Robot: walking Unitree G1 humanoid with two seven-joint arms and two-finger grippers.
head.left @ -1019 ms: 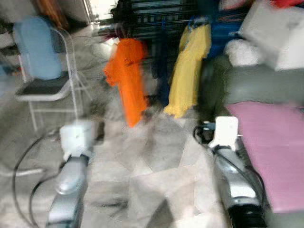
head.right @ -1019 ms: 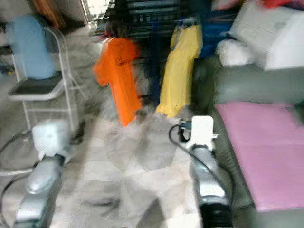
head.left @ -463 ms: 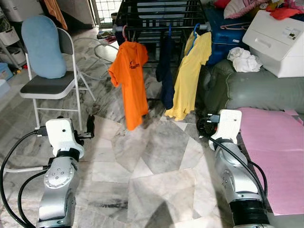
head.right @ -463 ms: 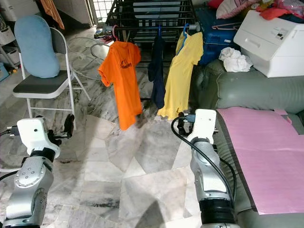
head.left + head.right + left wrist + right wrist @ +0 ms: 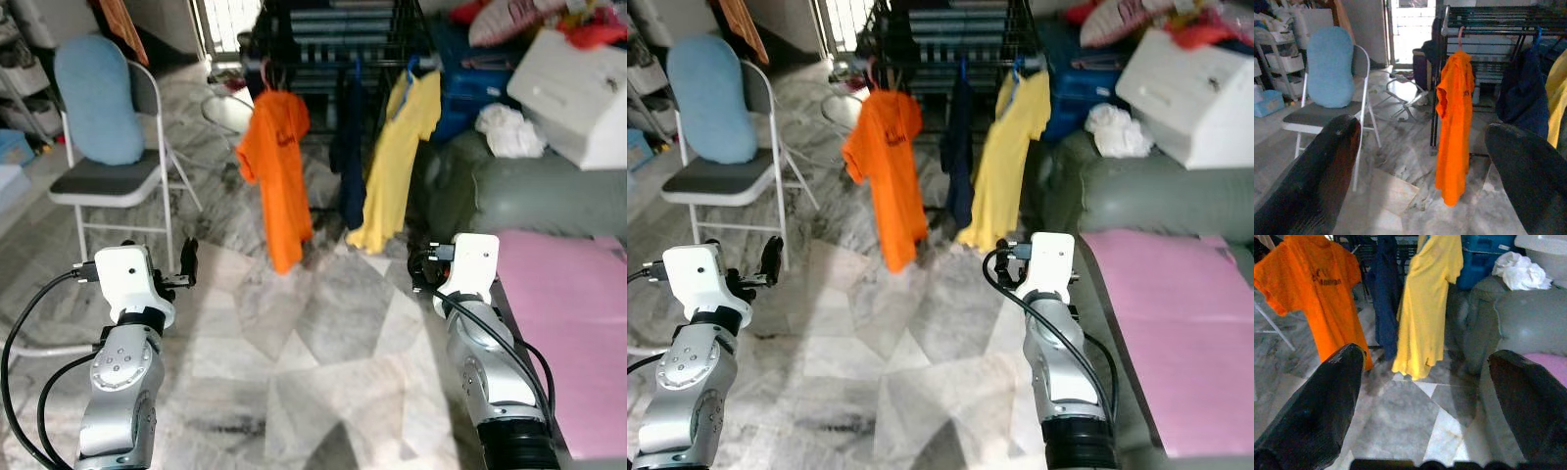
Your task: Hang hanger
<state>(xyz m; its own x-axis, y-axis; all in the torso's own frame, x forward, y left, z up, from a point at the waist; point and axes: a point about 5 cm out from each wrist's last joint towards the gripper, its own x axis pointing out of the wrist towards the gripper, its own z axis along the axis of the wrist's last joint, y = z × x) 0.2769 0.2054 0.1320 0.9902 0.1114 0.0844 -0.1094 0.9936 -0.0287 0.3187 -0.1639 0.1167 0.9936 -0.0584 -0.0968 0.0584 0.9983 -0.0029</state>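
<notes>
A black drying rack (image 5: 323, 24) stands ahead across the marble floor. Three garments hang from its rail on hangers: an orange T-shirt (image 5: 279, 166) on a pink hanger (image 5: 1461, 34), a navy garment (image 5: 351, 157), and a yellow shirt (image 5: 392, 166) on a blue hanger. My left gripper (image 5: 1422, 127) is held low in front of me, open and holding nothing, and points toward the orange T-shirt. My right gripper (image 5: 1427, 355) is also open and holding nothing, facing the yellow shirt. Both are well short of the rack.
A white folding chair (image 5: 108, 181) with a blue cushion (image 5: 93, 98) stands at the left. A grey-green sofa (image 5: 534, 191) with a pink sheet (image 5: 578, 323) lies at the right, with a white appliance (image 5: 578, 93) behind it. Cables (image 5: 20, 352) trail on the floor at the left.
The whole picture has shifted slightly with the camera, after heavy blur a second ago. Both arms keep the same pose and both grippers stay open.
</notes>
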